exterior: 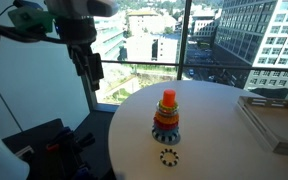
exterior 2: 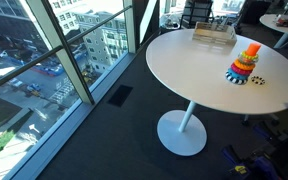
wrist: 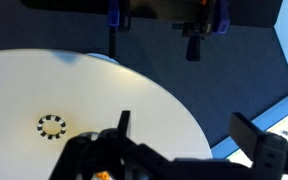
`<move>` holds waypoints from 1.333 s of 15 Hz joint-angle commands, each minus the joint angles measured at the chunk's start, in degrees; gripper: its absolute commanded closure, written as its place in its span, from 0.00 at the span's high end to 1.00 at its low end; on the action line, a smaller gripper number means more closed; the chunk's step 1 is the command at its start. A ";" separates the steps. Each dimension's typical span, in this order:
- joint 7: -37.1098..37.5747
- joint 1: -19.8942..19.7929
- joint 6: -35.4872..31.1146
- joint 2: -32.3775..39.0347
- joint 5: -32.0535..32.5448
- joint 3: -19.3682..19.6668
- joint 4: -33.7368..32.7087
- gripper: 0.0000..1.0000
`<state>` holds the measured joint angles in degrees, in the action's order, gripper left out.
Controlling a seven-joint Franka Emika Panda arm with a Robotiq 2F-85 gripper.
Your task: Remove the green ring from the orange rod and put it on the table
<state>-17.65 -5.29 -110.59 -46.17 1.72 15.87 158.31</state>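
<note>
Gripper (exterior: 86,66) high beside the table (exterior: 219,150), fingers spread and empty.
We judge the green ring (exterior: 166,124), seemingly threaded at the top of the stack on the orange rod (exterior: 168,98), to be light, stiff, slick plastic; we would pinch across its outer rim and lift straight up.

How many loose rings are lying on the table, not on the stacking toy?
1. A dark toothed ring lies flat on the white table, just beside the ring-stacking toy. Another could hide behind the toy.
</note>
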 commanded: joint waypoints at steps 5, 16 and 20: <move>0.75 -0.43 -3.81 4.44 -0.34 -0.66 -5.16 1.00; 7.88 -1.92 -12.47 23.00 0.94 -3.66 -19.28 1.00; 10.36 -2.30 -17.03 30.20 1.25 -4.77 -23.02 1.00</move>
<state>-9.88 -6.48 -126.15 -21.57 1.77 12.49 139.59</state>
